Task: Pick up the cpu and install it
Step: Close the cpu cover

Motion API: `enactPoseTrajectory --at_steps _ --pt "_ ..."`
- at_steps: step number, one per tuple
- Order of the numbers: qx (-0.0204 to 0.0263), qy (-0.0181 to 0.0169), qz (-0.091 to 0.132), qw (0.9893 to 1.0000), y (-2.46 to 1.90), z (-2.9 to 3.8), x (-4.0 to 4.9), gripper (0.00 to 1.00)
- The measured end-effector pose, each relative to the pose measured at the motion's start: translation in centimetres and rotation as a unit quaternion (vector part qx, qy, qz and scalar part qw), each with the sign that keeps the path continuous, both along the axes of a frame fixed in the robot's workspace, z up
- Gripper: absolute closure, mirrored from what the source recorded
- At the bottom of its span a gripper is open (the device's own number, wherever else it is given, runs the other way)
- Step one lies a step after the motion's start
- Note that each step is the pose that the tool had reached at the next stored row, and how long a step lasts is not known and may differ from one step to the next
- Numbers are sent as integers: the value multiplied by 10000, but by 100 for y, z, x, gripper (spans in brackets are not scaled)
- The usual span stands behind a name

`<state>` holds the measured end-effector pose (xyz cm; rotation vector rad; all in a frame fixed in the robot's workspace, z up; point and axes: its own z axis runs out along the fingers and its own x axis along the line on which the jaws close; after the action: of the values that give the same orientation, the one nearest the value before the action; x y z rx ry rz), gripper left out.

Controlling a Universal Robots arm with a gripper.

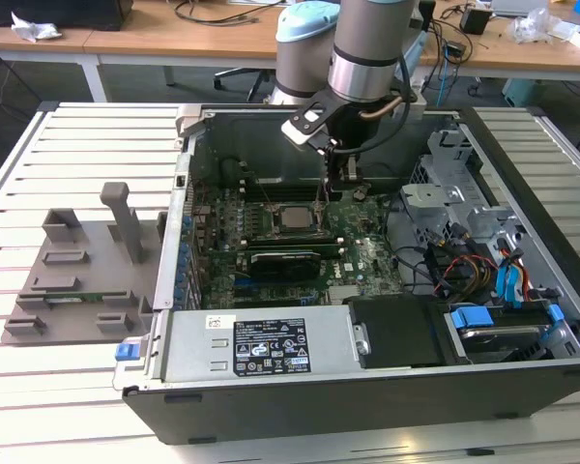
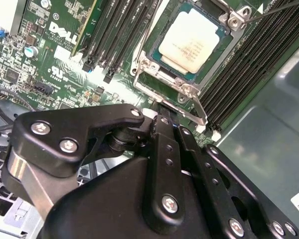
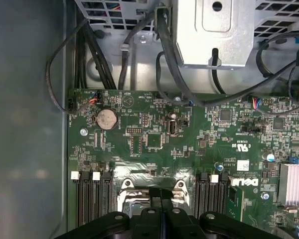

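Black gripper point(image 3: 161, 198) links lie closest to the lens in both wrist views. Its fingers look pressed together, with only a thin line between them, and they pinch nothing. The gripper tip point(image 2: 159, 114) hangs just above the socket frame's point(image 2: 159, 82) edge, on the side where the thin wire lever point(image 2: 198, 113) runs.

The cpu point(image 2: 192, 42) lies flat inside this frame with its pale metal top up, square to the frame and apart from the fingers. In the exterior view the cpu point(image 1: 292, 217) sits in the middle of the motherboard point(image 1: 367, 256), and the gripper point(image 1: 343, 182) stands a little toward the exterior view's right of it. I cannot tell if the frame already clamps the chip.

I judge the placing as done and the work now concerns the seat and the frame. To do this well, the arm should move only straight up or down here, because a sideways slide could catch the lever or push the chip out of its seat. Any pressure belongs on the metal frame, not on the top plate. Memory slots point(image 2: 119, 30) stand near on both sides of the socket, and black cables point(image 3: 89, 55) hang beyond the board's edge, so the wrist should keep level and slow.
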<state>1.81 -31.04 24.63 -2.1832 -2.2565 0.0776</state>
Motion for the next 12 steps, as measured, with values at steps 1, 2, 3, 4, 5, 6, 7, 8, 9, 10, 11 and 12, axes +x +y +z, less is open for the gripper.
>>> enactPoseTrajectory --at_steps 1,2,3,4,5,6,7,8,9,10,11,12 --pt "0 0 0 10000 0 0 -12 89" --pt "0 0 0 10000 0 -1 -21 89" --pt "0 0 0 10000 0 -1 -27 89" --pt "0 0 0 10000 0 -1 -33 89" --pt "0 0 0 10000 0 -2 -40 89" --pt "0 0 0 10000 0 -2 -46 89" --pt "0 0 0 10000 0 -2 -55 89" --pt "0 0 0 10000 0 -2 -61 89" --pt "0 0 0 10000 0 -2 -69 89" --pt "0 0 0 10000 0 -2 -74 89" --pt "0 0 0 10000 0 -3 -80 89" --pt "0 0 0 10000 0 -3 -91 89"
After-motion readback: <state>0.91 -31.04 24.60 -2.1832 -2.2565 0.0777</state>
